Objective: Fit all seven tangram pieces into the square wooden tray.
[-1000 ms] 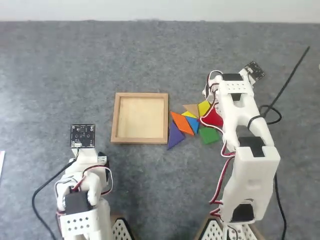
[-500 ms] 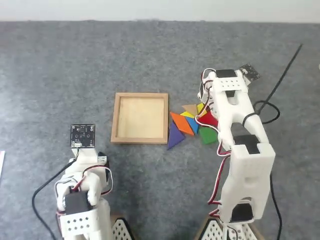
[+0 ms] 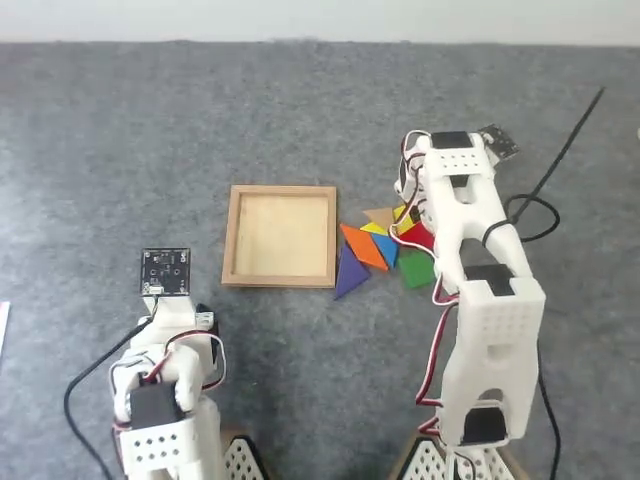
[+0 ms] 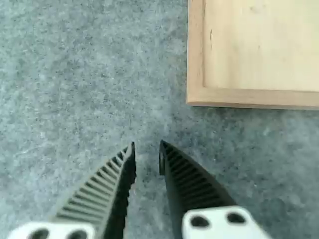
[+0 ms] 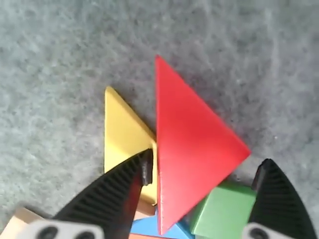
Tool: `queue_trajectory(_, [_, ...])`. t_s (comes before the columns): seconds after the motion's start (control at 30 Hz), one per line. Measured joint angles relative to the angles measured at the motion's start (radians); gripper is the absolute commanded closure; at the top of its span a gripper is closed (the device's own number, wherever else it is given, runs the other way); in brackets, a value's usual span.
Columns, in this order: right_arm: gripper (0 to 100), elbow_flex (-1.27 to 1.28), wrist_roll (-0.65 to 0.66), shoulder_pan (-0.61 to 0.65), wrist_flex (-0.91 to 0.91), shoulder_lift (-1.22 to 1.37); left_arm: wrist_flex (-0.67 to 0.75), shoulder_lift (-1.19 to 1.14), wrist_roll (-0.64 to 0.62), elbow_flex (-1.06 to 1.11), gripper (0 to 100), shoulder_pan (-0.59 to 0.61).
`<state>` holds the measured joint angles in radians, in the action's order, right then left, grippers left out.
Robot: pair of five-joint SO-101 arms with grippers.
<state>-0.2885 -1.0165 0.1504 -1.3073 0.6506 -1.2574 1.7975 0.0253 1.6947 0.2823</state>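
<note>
While the left arm (image 3: 165, 390) sits folded at the near edge of the grey counter (image 3: 120, 120), its jaws hang just above the surface with a narrow gap between them and nothing inside. The left wrist view shows a corner of the square wooden tray (image 4: 195, 59) a little beyond their tips. Seen from above, the tray (image 3: 229, 236) lies near the middle of the counter, and the tangram pieces lie in a tight cluster just outside its right rim. The orange parallelogram (image 3: 362, 246) and the purple triangle (image 3: 349, 273) are closest to the tray. The blue piece (image 3: 385, 249) and a tan piece (image 3: 381, 215) lie farther out.

The right arm (image 3: 470, 230) stretches over the outer side of this cluster. Its jaws are spread wide and straddle the red triangle (image 5: 192, 144). One finger (image 5: 119, 186) stands over the edge of the yellow triangle (image 5: 124, 137), which lies against the red one. The other finger (image 5: 274, 199) stands past the red triangle's far corner, beside the green piece (image 5: 219, 211). It is hard to tell whether either finger touches a piece.
</note>
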Motion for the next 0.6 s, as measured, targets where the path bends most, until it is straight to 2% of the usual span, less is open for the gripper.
queue_trajectory(0.3, [67.0, -0.009, 0.061, -0.072, -0.035, 0.049, 0.000, 0.000, 0.000, 0.000, 92, 0.000])
queue_trajectory(0.6, [67.0, -0.020, 0.066, -0.066, -0.098, 0.051, 0.000, 0.000, 0.000, 0.000, 92, 0.000])
